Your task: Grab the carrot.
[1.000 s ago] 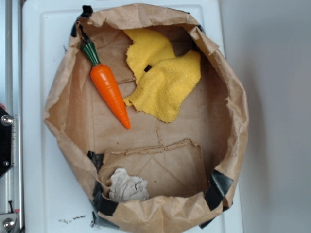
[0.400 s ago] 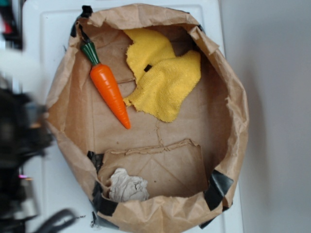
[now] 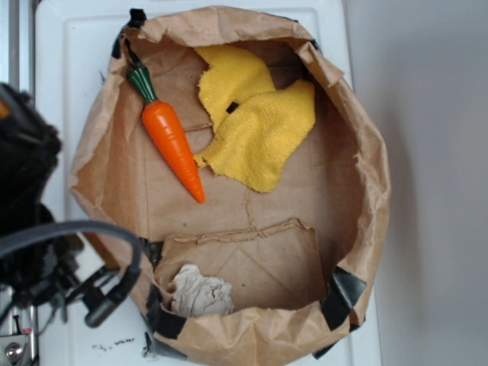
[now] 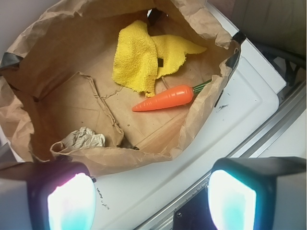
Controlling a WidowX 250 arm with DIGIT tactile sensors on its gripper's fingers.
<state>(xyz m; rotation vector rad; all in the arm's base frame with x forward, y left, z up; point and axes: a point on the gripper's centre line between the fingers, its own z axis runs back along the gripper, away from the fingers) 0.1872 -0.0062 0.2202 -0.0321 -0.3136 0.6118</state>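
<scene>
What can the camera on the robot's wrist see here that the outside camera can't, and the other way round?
Only the wrist view shows the tool, its two glowing fingertips spread wide with nothing between them, outside the bag.

Only the exterior view shows the robot's black arm and cable at the bag's left edge, plus the plain grey surface on the right.

Both show the open brown paper bag holding the glossy orange toy carrot with a green stem, the rumpled yellow cloth touching it, and a crumpled wad of pale paper.
</scene>
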